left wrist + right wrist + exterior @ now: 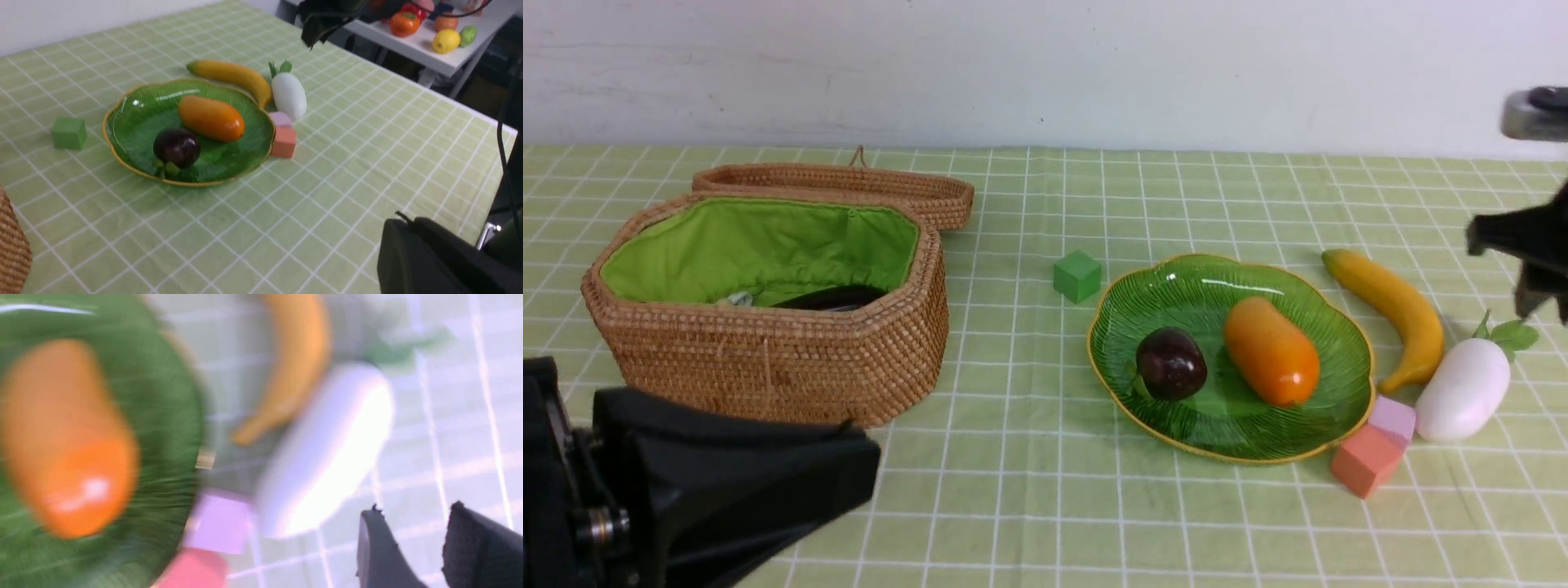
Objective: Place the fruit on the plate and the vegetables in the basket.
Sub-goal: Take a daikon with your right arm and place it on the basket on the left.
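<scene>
The wicker basket [768, 359] stands at the left, lid open behind it, and the dark eggplant [829, 297] lies inside. On the green plate [1176, 282] rest the purple mangosteen [1170, 363] and the orange mango [1272, 351]. Right of the plate, the banana [1396, 306] lies on the cloth with the white radish [1462, 390] beside it. My right gripper [414, 514] hovers open and empty above the cloth just past the radish [327, 457]; this view is blurred. At the near left, my left gripper [408, 222] is shut on nothing.
A green block [1077, 275] sits between basket and plate. A pink block [1393, 418] and a salmon block [1365, 461] touch the plate's right front rim, next to the radish. A side table with other toy produce [445, 41] stands beyond the table's right edge.
</scene>
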Robot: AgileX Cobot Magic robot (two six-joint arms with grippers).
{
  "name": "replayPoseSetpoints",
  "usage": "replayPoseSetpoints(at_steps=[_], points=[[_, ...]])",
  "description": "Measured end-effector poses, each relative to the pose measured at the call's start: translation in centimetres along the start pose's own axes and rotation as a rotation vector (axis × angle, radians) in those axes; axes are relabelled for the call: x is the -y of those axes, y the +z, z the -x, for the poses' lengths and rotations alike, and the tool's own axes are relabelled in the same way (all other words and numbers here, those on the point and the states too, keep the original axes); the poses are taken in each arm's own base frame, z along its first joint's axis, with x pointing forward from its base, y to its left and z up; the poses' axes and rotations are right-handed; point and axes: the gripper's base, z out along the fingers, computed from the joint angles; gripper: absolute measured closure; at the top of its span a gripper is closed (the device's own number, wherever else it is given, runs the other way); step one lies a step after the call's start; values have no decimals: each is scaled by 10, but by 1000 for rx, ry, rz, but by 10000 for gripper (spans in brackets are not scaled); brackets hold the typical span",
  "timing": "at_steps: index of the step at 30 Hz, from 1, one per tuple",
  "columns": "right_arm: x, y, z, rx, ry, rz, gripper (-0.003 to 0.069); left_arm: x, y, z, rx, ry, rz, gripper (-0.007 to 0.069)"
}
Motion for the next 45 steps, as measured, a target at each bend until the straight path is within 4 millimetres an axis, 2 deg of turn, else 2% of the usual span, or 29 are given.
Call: replayPoseSetpoints(at_steps=[3,6,7,8,10,13,15,18,23,29,31,33,34,35,36,39,41,45], points=[[16,26,1,-65,136,25,386,0,0,-2,-24,0,-1,637],[16,56,7,-76,230,91,280,0,0,-3,-30,0,-1,637],[15,68,9,-68,236,106,229,0,0,-3,-32,0,-1,637],[14,70,9,-68,240,110,221,0,0,-3,-33,0,-1,637],[12,91,11,-67,245,124,119,0,0,-3,-35,0,-1,635],[12,114,9,-91,245,116,35,0,0,-3,-37,0,-1,634],[12,126,7,-114,246,108,22,0,0,-4,-41,0,-1,634],[12,138,4,-143,244,99,39,0,0,-4,-42,0,-1,634],[13,142,2,-153,227,90,132,0,0,-4,-42,0,-1,633],[13,141,2,-152,129,95,132,0,0,-4,-42,1,-1,632],[14,138,0,-173,88,88,132,0,0,-4,-42,1,-1,633],[15,124,-1,-190,56,83,132,0,0,-4,-42,1,-1,633],[15,111,0,-181,49,85,132,0,0,-4,-42,5,2,633],[15,109,0,-184,49,85,132,0,0,-4,-42,8,4,633],[12,82,0,-164,38,98,132,-1,0,-4,-42,24,16,634],[-2,44,-4,-137,11,146,132,-5,0,-4,-41,40,53,637],[-31,7,-10,-81,-74,239,132,-9,-4,-3,-25,44,102,637],[-111,-47,-23,12,-317,468,132,-21,-23,2,66,41,248,637]])
